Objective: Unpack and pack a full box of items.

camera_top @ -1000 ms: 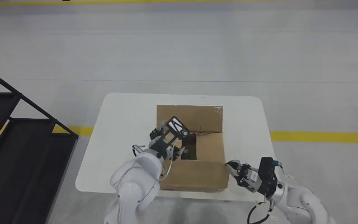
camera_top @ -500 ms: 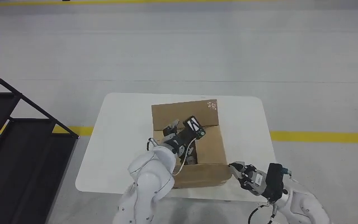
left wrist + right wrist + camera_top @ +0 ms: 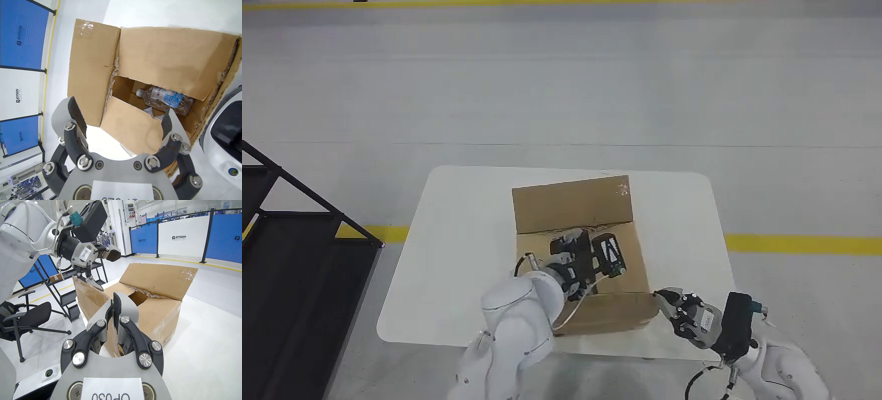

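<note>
Box (image 3: 572,205) has one flap (image 3: 88,294) clamped in the right gripper (image 3: 114,298); left gripper (image 3: 121,108) hangs above, spread wide.

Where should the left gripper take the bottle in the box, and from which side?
Probably the labelled mid-body of the bottle, from straight above, through the flap gap of the box. It lies on its side, so open jaws can straddle its width; the neck is thin and the base tucks near a flap. The left gripper is open above it.
</note>
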